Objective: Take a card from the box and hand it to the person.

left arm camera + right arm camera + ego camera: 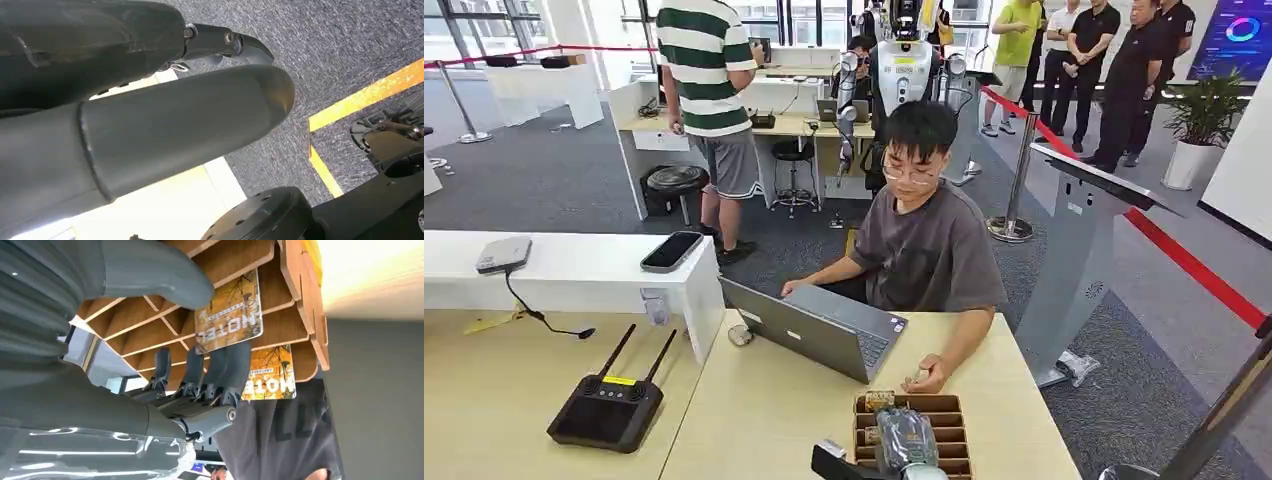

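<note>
R hand (195,385), grey ribbed cover w/ dark fingers (230,365), is reaching into the slotted brown plywood card box (944,415) at the near table edge, thumb and fingers pinching a glossy yellow "HOTEL" card (229,312) that's still sitting in its slot. A 2nd matching card (270,372) is standing two slots further on. L hand (150,130) is hanging over grey carpet; can't tell its state. Beyond the box, a person in a grey tee (924,250) is sitting at a grey laptop (819,325).
</note>
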